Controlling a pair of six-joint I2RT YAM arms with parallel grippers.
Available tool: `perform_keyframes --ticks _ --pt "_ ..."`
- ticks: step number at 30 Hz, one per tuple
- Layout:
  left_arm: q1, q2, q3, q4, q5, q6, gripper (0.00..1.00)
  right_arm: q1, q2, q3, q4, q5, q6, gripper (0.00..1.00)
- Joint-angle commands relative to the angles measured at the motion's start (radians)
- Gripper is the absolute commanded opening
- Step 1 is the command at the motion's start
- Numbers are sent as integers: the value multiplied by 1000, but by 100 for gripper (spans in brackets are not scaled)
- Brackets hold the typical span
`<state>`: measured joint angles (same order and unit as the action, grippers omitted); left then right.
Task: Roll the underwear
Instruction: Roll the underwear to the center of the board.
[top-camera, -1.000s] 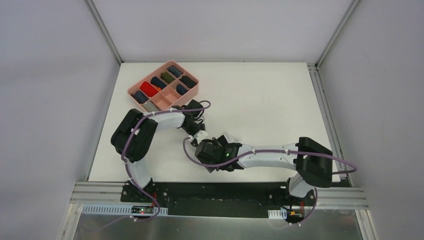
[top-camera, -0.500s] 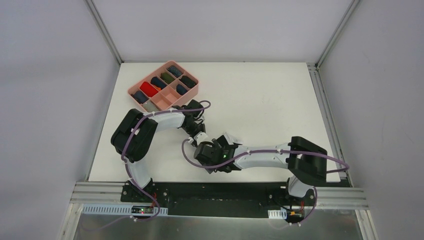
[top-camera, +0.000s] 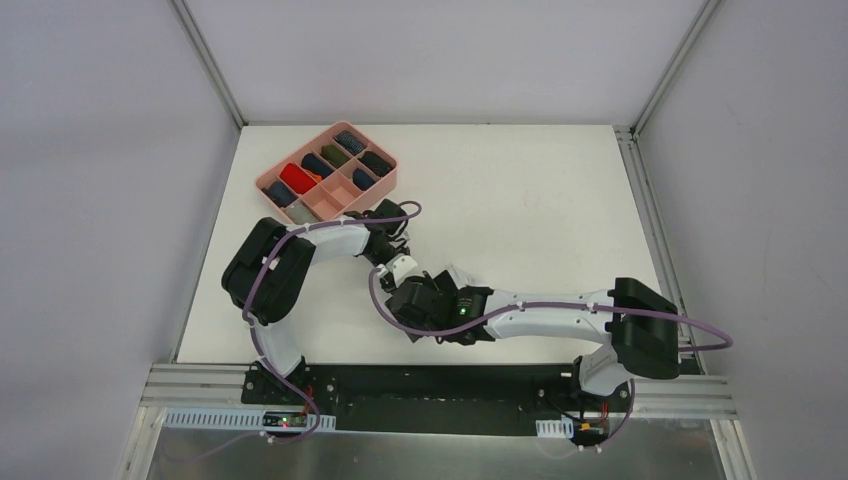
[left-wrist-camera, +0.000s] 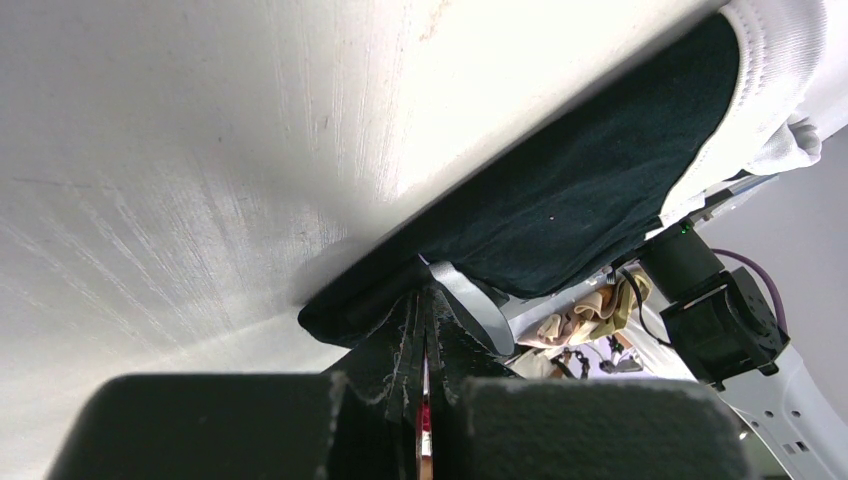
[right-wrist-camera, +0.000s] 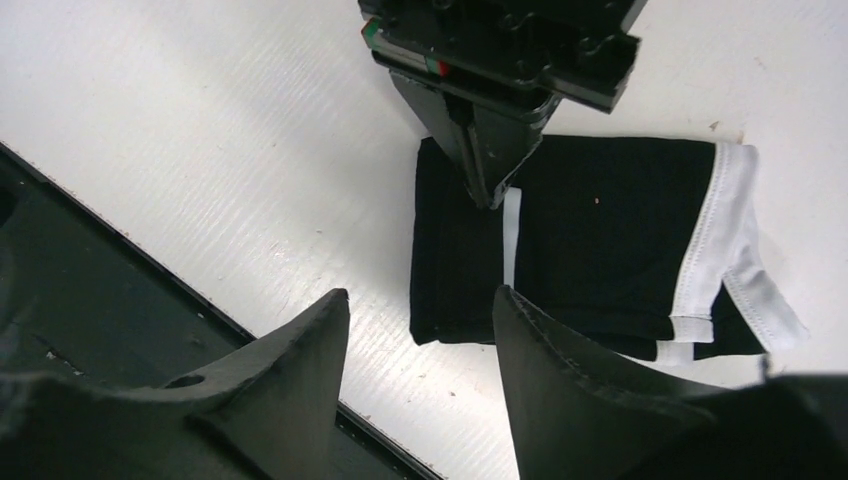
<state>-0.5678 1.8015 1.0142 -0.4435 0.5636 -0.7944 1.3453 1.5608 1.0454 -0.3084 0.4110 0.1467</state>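
Where the two forearms meet near the front middle of the table (right-wrist-camera: 200, 120), the black briefs (right-wrist-camera: 600, 220) lie folded flat, hidden under the wrists in the overhead view.

- Left arm (top-camera: 300, 250): elbow bent back, forearm reaching right and forward.
- Left gripper (right-wrist-camera: 488, 185): fingers pressed together, tips pinching the folded end of the cloth beside a white strip.
- Right arm (top-camera: 540, 315): stretched low across the table toward the left, wrist above the briefs.
- Right gripper (right-wrist-camera: 418, 295): spread wide, holding nothing, hovering over that same folded end.
- White-trimmed end of the briefs points away from both.
- Pink tray (top-camera: 360, 200): well apart, far left.
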Motion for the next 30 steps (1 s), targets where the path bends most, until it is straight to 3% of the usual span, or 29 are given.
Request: perform_keyframes --ticks 1,20,24,27,28,30 --pt "6 -10 -14 -22 -76 38 0 5 17 -13 26 -47 41 55" --pt "6 -28 -33 -23 -75 35 0 -12 187 -96 68 -19 144 54" --pt "6 -37 -31 -23 -72 34 0 -12 204 -121 74 -16 172 34" --pt "8 -52 -29 -23 -62 32 0 -14 196 -143 91 -19 182 5" --pt "9 -59 -28 -23 -58 29 0 -14 189 -148 96 -21 183 0" --pt "12 -84 -27 -22 -42 22 0 -16 168 -155 108 -37 178 0"
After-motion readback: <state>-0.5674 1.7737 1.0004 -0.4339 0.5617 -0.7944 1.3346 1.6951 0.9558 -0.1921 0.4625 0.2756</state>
